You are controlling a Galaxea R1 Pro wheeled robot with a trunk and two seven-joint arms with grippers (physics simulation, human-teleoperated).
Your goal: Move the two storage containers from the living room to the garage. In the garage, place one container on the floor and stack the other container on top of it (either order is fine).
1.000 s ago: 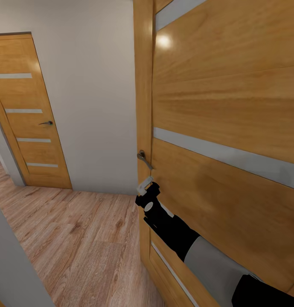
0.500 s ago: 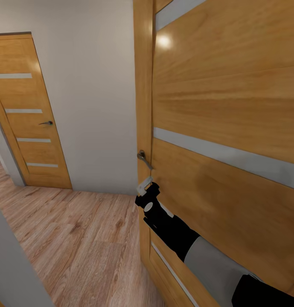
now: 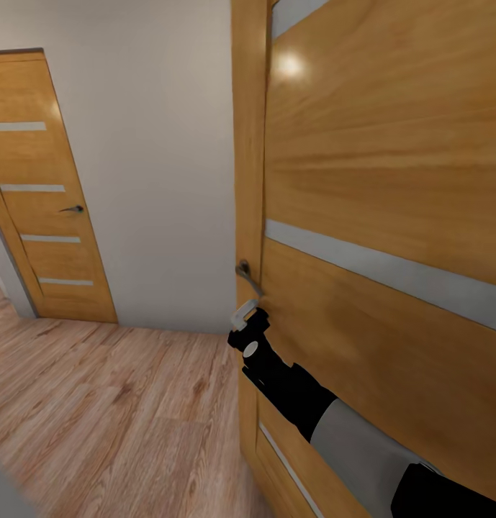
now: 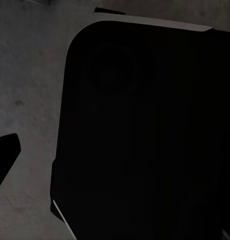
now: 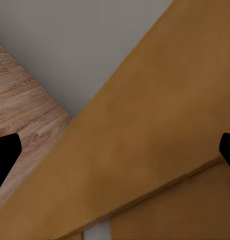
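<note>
Two wooden doors show, one at far left (image 3: 42,194) and one filling the right (image 3: 391,180), where my right tool (image 3: 249,314), its tips spread apart, sits just below the handle (image 3: 246,276); containers unseen.

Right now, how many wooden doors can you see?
2: a near door by the right tool, and a far door across the hallway. Others may be out of frame.

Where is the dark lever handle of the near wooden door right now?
In the head view, the dark lever handle sits on the near wooden door's left edge, just above the right gripper, right of the pale wall.
</note>
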